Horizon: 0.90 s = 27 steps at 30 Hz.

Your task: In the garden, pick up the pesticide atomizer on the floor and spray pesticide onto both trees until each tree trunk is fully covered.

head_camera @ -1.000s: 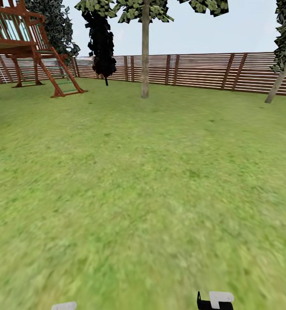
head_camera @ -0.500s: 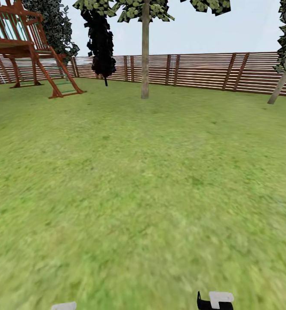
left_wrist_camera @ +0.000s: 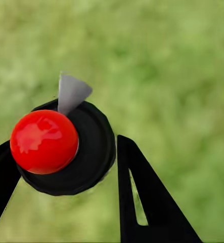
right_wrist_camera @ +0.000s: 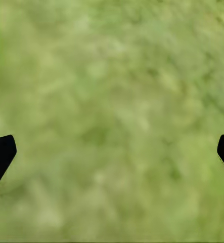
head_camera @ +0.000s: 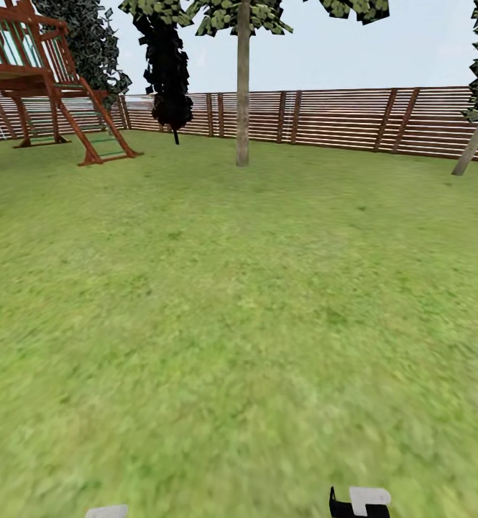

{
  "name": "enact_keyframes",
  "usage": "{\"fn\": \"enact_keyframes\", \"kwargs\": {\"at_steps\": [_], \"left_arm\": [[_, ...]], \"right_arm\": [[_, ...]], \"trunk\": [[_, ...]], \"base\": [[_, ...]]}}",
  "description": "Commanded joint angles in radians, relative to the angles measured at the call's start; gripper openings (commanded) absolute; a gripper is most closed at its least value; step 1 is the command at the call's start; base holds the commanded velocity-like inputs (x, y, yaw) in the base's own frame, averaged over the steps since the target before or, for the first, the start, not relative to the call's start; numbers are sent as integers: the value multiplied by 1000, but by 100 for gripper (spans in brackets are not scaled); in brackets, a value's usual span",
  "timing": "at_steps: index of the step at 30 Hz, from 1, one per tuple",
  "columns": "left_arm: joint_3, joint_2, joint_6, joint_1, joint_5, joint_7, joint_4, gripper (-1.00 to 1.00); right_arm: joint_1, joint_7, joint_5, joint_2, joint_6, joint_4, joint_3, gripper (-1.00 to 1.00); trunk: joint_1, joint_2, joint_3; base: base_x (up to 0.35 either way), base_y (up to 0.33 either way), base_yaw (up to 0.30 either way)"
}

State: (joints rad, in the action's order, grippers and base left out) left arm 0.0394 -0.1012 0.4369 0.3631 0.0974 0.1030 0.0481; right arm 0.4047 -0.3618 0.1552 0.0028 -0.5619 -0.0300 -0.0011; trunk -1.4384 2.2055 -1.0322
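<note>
In the left wrist view the pesticide atomizer [left_wrist_camera: 43,142] shows from above as a glossy red round cap on a black round body with a grey nozzle. My left gripper [left_wrist_camera: 61,152] is shut on it, one black finger on each side. My right gripper [right_wrist_camera: 112,152] hangs open over blurred grass with nothing between its fingers. Ahead in the head view stands a tree with a straight grey-brown trunk [head_camera: 242,101] in the garden lawn. A second, leaning tree trunk [head_camera: 474,142] is at the far right by the fence.
A brown wooden play tower with a ladder [head_camera: 59,86] stands at the far left. A narrow black tree [head_camera: 168,72] rises beside it. The slatted wooden fence [head_camera: 339,119] closes the back. Open grass [head_camera: 239,302] stretches from me to the trunk.
The whole head view has crept forward: the play tower slid left and the leaning tree slid right. The arm parts at the lower edge have not shifted.
</note>
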Motion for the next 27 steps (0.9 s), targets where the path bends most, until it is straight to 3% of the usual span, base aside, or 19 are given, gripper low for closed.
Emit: {"fn": "enact_keyframes", "kwargs": {"at_steps": [1,27], "left_arm": [[5,0,3,0,10,0,-1,-100],[5,0,3,0,10,0,-1,-100]], "right_arm": [[1,-9,10,0,0,1,0,100],[1,-9,10,0,0,1,0,100]], "trunk": [[0,0,-1],[0,0,-1]], "base": [[338,0,0],[338,0,0]]}}
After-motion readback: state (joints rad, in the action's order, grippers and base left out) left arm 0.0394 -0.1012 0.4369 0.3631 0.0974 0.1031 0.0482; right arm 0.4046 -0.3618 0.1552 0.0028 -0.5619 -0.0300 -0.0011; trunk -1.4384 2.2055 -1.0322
